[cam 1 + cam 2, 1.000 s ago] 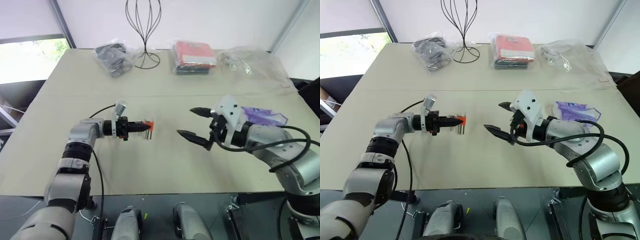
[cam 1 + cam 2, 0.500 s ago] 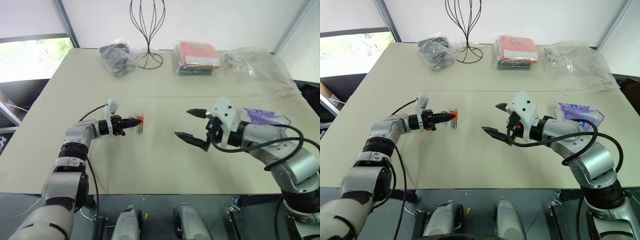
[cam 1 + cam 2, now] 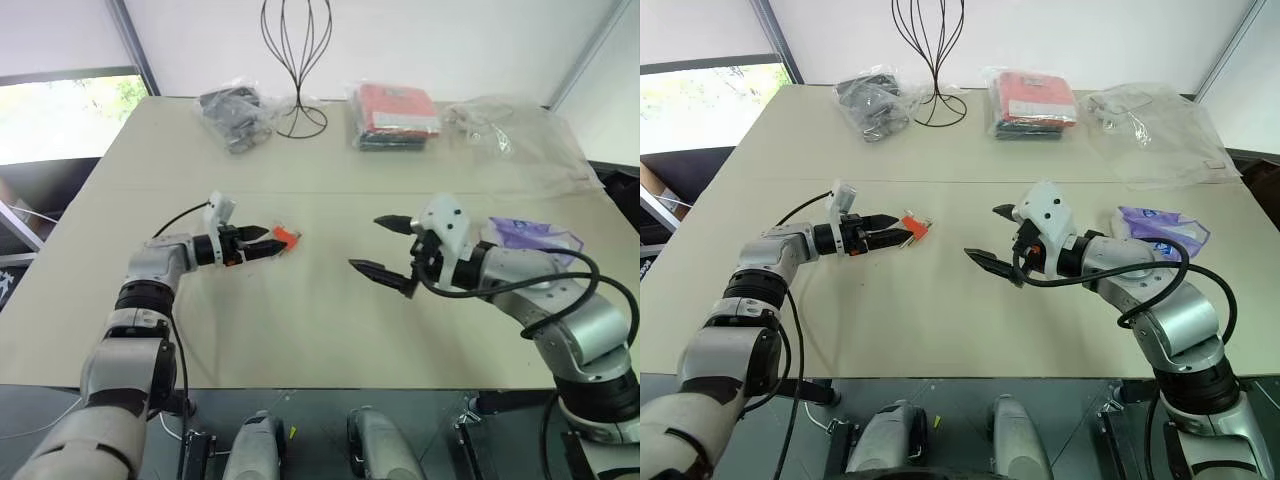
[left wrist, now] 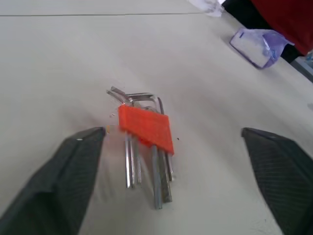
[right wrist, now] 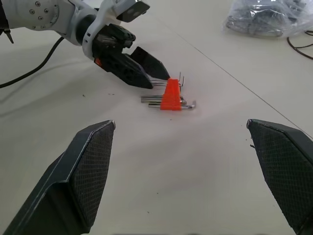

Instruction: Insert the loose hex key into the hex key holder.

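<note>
The hex key holder (image 3: pixel 285 238), a small orange-red block with several short grey keys sticking out, lies flat on the beige table (image 3: pixel 300 320). My left gripper (image 3: pixel 268 242) is open just to its left, low over the table, with the fingertips flanking the holder's near end and not closed on it. Farther right, my right gripper (image 3: pixel 365 243) hangs open above the table and holds nothing. I cannot pick out the loose hex key from the keys bunched at the holder (image 4: pixel 145 126).
A purple-and-white packet (image 3: pixel 530 235) lies behind my right arm. Along the far edge stand a black wire stand (image 3: pixel 295 60), a dark bagged item (image 3: pixel 232 115), a red packet (image 3: pixel 395 115) and a clear plastic bag (image 3: pixel 510 135).
My left gripper has opened and let go of the hex key holder, which now rests on the table in front of its fingertips. The right arm has stayed put.
</note>
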### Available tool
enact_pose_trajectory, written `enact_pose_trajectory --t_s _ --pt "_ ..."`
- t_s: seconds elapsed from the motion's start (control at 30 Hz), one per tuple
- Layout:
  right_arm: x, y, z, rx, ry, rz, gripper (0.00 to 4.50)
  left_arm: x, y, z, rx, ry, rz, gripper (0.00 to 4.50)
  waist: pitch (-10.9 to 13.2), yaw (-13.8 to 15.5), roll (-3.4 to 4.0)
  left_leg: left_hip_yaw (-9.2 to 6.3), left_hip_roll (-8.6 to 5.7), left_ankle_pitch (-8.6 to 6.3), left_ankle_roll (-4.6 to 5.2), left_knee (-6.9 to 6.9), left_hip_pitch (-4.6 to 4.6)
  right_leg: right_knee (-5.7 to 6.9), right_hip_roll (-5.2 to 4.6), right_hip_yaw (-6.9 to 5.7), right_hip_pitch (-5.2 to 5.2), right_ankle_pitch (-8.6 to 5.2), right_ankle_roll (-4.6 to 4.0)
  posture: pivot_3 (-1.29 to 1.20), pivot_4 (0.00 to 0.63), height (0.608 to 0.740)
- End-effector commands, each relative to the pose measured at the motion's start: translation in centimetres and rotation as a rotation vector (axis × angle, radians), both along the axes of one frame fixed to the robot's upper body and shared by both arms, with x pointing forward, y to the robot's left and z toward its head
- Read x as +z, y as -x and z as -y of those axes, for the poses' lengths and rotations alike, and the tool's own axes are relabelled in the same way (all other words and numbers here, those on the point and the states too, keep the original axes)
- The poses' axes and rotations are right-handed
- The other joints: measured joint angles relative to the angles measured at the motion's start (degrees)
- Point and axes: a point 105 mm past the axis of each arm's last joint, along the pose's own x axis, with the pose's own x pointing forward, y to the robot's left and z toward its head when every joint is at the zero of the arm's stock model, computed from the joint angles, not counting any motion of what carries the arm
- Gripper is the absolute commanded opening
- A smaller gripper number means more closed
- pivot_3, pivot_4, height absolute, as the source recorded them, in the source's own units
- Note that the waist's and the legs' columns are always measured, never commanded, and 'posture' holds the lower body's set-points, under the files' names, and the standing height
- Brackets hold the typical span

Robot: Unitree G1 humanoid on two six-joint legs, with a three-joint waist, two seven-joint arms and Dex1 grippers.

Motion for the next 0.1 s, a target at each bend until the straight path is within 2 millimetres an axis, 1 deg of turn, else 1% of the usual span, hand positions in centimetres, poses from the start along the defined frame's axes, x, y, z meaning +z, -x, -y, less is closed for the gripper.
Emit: enact_pose_trajectory --t_s 0.03,0.1 --pt "0.50 0.57 0.24 0.011 0.025 0.041 4.50 2.42 -1.24 -2.59 0.098 -0.088 0.151 4.46 0.00 -0.05 0.00 0.00 0.00 0.00 0.00 0.00 0.00 0.00 0.00 0.00 0.00 0.00 0.00 0.00 0.150 0.739" --pt "0.37 0.69 0.62 0.002 0.036 0.043 4.50 3.25 -1.20 -3.37 0.107 -0.114 0.204 4.46 0.00 -0.12 0.00 0.00 0.01 0.00 0.00 -0.02 0.00 -0.01 0.00 0.00 -0.01 0.00 0.00 0.00 0.150 0.739"
